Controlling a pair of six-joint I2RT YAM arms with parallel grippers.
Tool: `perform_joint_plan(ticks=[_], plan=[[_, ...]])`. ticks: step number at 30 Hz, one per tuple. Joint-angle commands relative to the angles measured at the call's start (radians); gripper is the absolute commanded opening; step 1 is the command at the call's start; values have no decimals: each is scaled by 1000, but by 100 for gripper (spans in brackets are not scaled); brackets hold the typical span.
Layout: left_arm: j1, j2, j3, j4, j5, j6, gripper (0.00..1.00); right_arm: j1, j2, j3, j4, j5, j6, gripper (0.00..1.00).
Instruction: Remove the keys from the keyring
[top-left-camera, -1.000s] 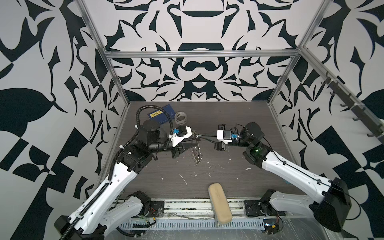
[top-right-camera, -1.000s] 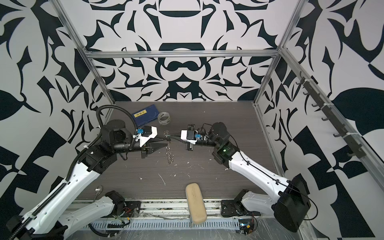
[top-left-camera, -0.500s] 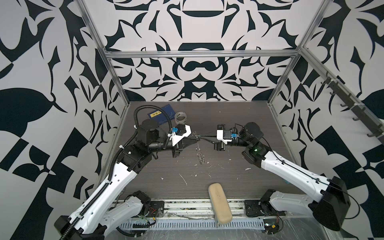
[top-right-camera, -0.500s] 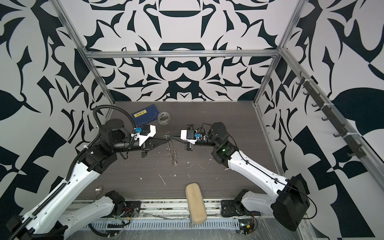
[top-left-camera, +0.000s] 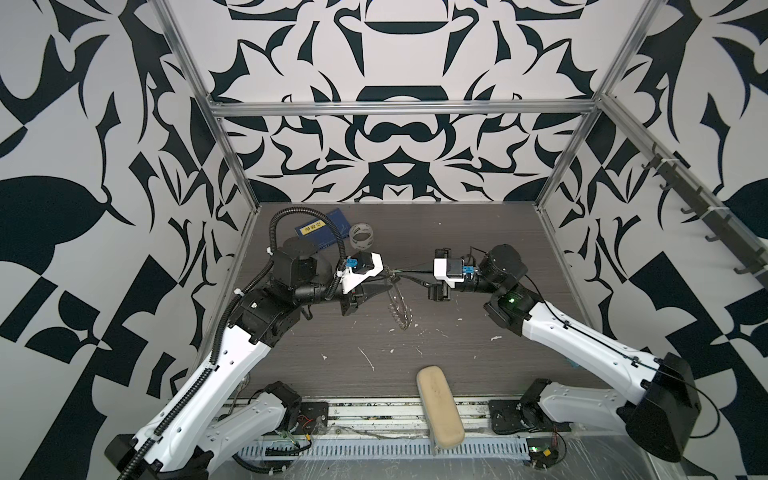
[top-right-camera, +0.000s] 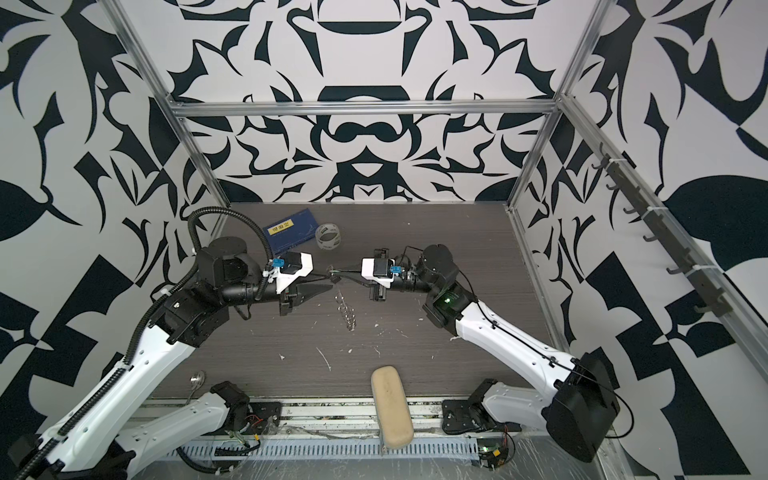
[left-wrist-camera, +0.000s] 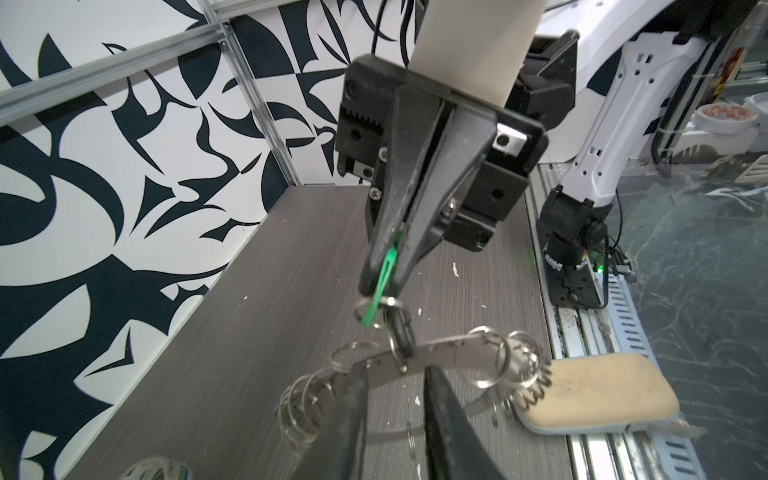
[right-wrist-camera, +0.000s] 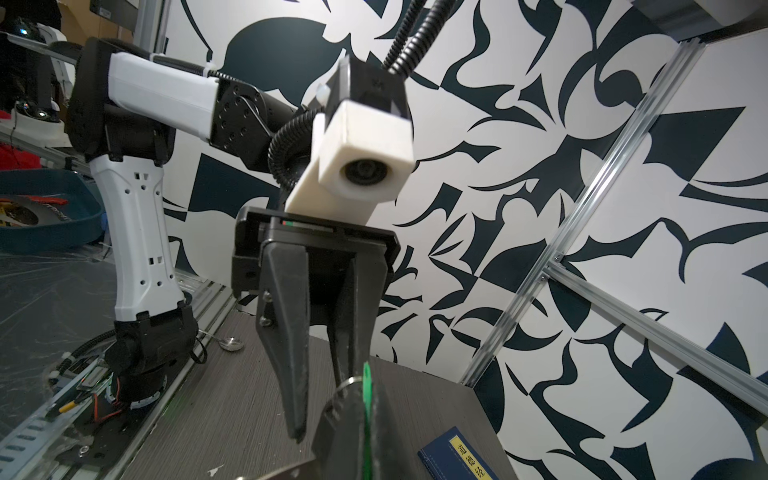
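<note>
The keyring (left-wrist-camera: 440, 353), an open hoop of flat grey metal band strung with small wire loops, hangs on edge above the table in both top views (top-left-camera: 400, 307) (top-right-camera: 345, 309). A small loop links it to the green key (left-wrist-camera: 380, 286). My right gripper (left-wrist-camera: 384, 286) is shut on that key, which shows as a green sliver (right-wrist-camera: 366, 374) between its fingers (right-wrist-camera: 345, 424). My left gripper (left-wrist-camera: 392, 374) faces it with its jaws apart, and its fingertips (left-wrist-camera: 357, 386) reach the hoop's upper band. Table shows through the gap.
A blue booklet (top-left-camera: 322, 230) and a clear tape roll (top-left-camera: 362, 237) lie at the back left. A beige pad (top-left-camera: 439, 407) overhangs the front edge. A spoon (top-right-camera: 198, 378) rests by the left arm's base. White scraps dot the dark table (top-left-camera: 478, 374).
My left gripper's fingers looked closed half a second ago and stand apart again now. Both arms and the hanging keyring have hardly moved.
</note>
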Motion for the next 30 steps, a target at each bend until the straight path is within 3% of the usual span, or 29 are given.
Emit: perform_joint_plan(ticks=[1,10,18,23,30], plan=[[4,-16,8,-8,11,-3,31,4,-23,28,99,-3,36,0],[4,-24,-17,67,11,-39,27,4,-30,30,86,-6,38,0],[5,-7,-6,42,2,-34,14,3,-21,40,89,-12,43,0],[4,-8,-3,33,-4,-21,1,4,-20,41,85,-13,46,0],[4,-14,23,-23,-88,16,0,4,-51,2,18,42,-3,0]])
